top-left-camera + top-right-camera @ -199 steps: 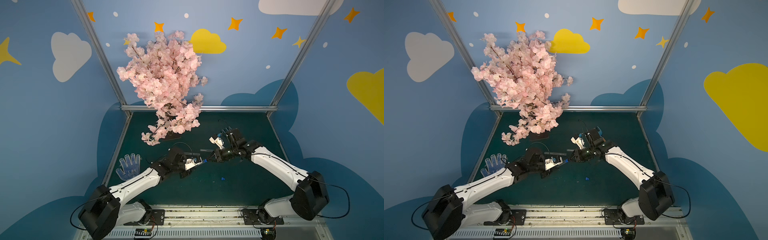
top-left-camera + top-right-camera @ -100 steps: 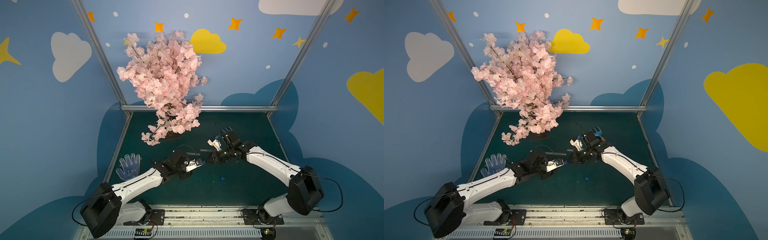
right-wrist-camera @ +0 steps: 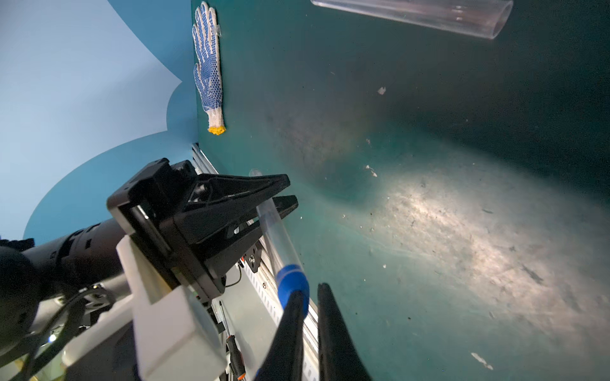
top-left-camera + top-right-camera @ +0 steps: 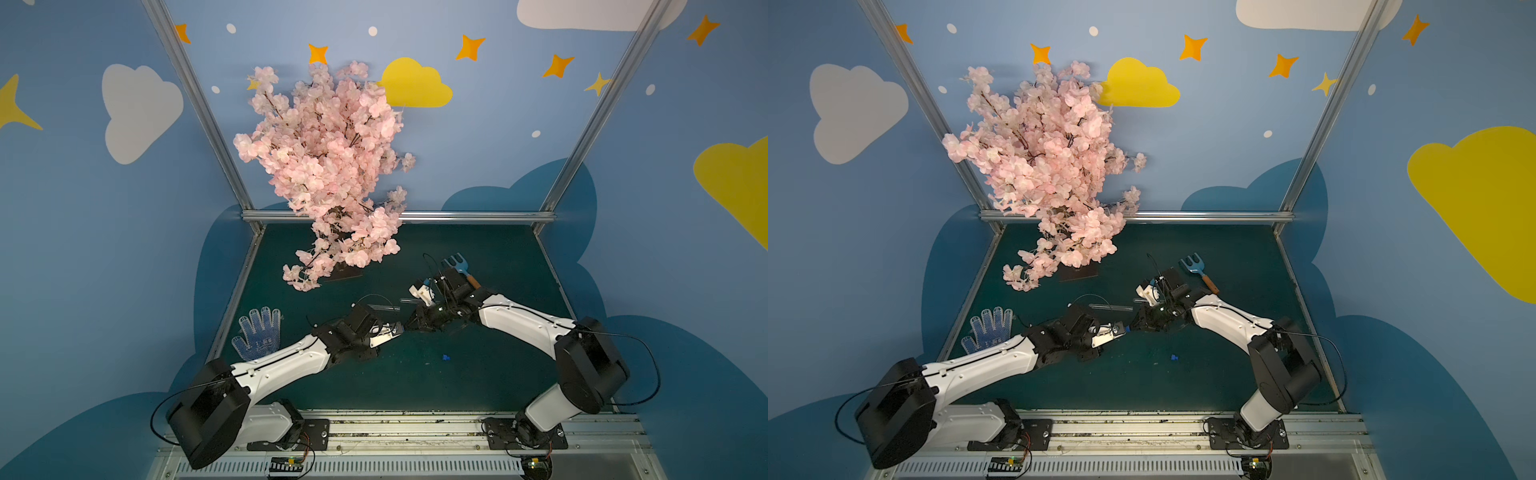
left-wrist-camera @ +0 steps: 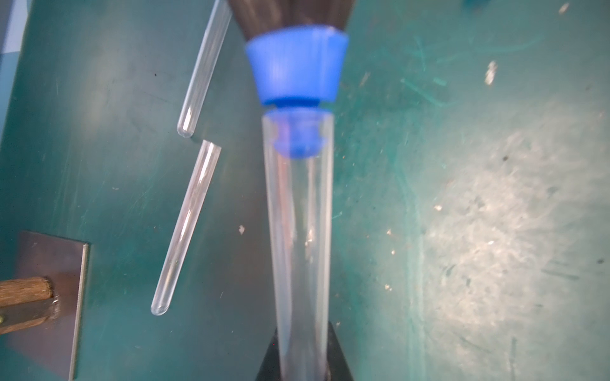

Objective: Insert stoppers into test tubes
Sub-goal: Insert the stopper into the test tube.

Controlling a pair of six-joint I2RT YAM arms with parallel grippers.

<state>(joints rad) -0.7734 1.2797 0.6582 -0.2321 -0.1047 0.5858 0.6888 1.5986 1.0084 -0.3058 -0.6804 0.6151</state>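
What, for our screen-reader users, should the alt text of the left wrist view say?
A bright blue, stepped plastic stopper sits with its narrow end partly inside the mouth of a slim, clear test tube held by the left gripper, with the right gripper at the stopper's wide end. Two more clear tubes lie loose on the scuffed green mat.

Green table (image 4: pixel 478 386), test tubes (image 5: pixel 186 227), stopper (image 4: pixel 446 357), glove (image 4: pixel 259 336), rake (image 4: pixel 457 264)
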